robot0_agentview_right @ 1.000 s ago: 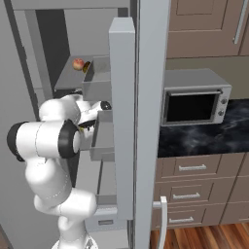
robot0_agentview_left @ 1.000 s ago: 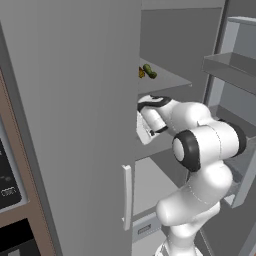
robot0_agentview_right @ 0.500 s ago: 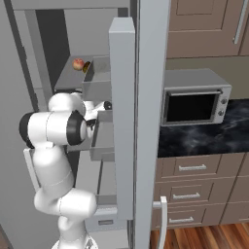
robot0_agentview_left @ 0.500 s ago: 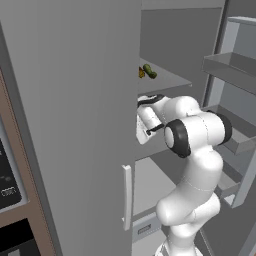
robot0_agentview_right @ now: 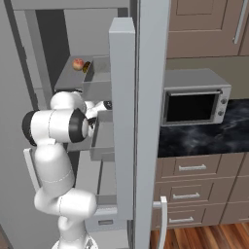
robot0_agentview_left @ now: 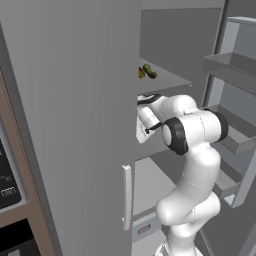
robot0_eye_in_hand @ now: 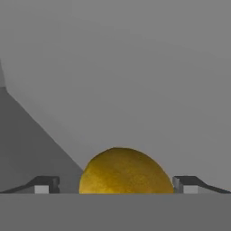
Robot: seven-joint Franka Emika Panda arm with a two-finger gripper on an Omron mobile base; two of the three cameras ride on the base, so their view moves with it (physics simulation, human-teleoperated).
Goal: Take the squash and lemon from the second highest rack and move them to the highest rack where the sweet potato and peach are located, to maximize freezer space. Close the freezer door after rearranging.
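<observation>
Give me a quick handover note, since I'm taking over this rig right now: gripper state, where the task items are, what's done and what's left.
Gripper: open, fingertips either side of the lemon, not yet closed on it; arm reaches into the second highest rack.
Highest rack: peach sits there with a darker item beside it; a green item also lies there.
Freezer door: open.
Left: grip the lemon, lift it to the highest rack, confirm the squash, close the door.
</observation>
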